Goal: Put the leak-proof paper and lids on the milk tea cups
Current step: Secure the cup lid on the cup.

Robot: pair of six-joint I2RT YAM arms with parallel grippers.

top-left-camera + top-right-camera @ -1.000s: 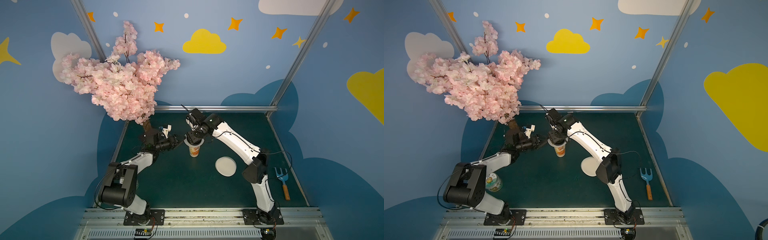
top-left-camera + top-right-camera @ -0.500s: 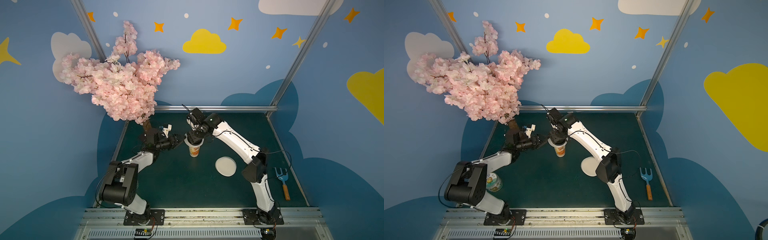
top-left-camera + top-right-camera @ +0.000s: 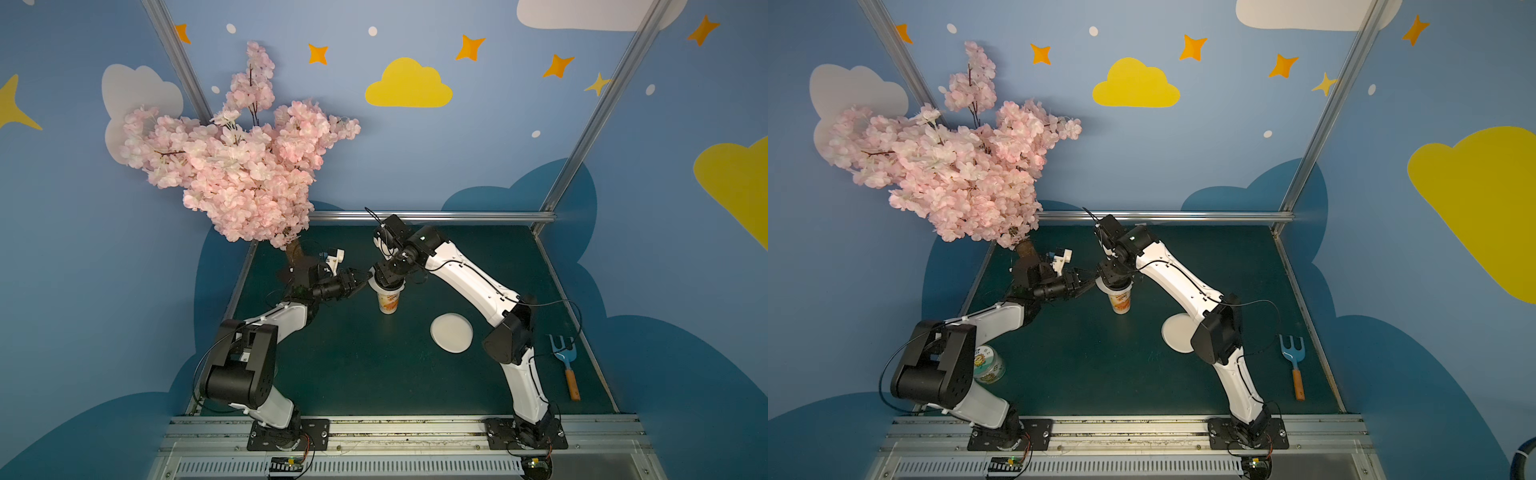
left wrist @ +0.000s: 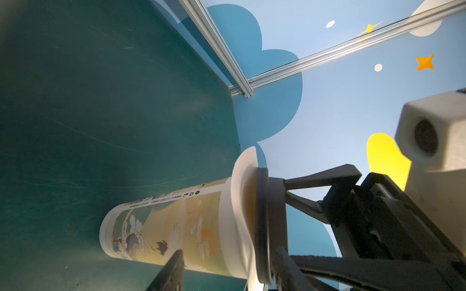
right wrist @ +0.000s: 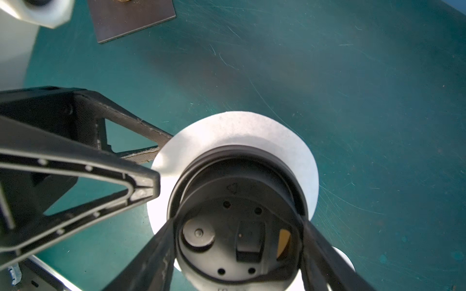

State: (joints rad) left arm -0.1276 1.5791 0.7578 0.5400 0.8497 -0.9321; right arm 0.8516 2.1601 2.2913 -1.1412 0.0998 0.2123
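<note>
The leak-proof paper (image 5: 239,128) lies across the mouth of the milk tea cup (image 3: 389,302), which stands upright on the counter (image 3: 353,374) at the centre of both top views. The black lid (image 5: 239,226) sits on the paper. The paper's rim sticks out around it and looks wavy in the left wrist view.

Your right gripper (image 3: 389,279) comes from above, its jaws grasping the lid by two sides. Your left gripper (image 3: 365,279) reaches in from the frame's left, jaws released. They are spread up-down, one beside the cup wall below the paper and one up by the lid. The paper's edge is between them, with nothing visibly pinched.

Step in hand, as I judge it: seating the lid so it pins the paper.
- Push straight down and keep the lid centred on the mouth, so the sheet folds evenly over the rim.
- Don't twist or drag, because a sheet this thin probably creases or tears.
- The cup is tall and looks light, so it's likely to tip. Steady its wall with the left jaws, gently, without crushing it.
- Keep those jaws off the overhang, or you pull the paper askew.
- Let go of the lid only once it sits level.

Versus a second ago there is no visible change. Both arms, the cup and the white pile of sheets (image 3: 451,333), lower right of the cup, stay where they were.
</note>
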